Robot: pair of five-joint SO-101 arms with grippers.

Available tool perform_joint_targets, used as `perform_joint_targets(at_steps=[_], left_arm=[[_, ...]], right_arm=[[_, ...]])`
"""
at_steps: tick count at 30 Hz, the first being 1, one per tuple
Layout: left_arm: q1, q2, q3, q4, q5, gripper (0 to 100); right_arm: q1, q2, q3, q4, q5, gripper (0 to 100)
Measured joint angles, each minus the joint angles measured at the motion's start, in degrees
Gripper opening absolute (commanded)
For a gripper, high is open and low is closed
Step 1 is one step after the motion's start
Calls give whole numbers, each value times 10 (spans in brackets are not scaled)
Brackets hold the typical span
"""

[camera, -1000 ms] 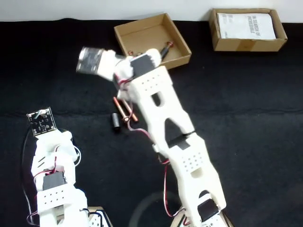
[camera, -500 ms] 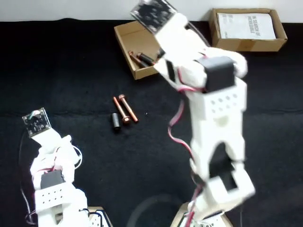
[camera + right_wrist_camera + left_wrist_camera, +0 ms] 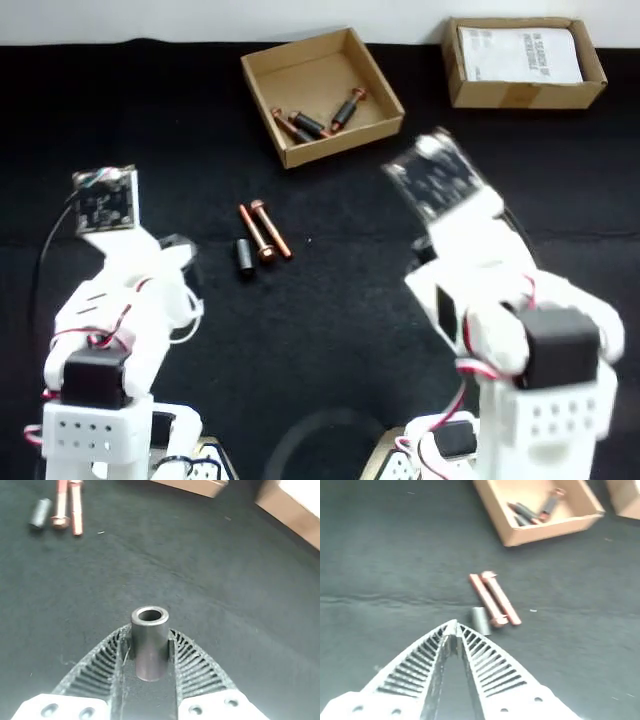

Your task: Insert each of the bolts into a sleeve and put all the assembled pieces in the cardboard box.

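R tool [image 3: 149, 631] w/ sleeve [image 3: 149, 652], now back

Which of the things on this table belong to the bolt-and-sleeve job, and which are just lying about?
For the job: cardboard box; finished pieces inside it; two loose bolts; loose sleeve; held sleeve in the right pincer.
Lying about: second box; paper sheet in it.
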Motion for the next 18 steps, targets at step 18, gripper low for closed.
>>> perform_joint_targets(at_steps=[18], left_arm=[[134, 556, -405, 98, 183, 10]], right_arm=[[303, -221, 329, -123, -21, 8]])
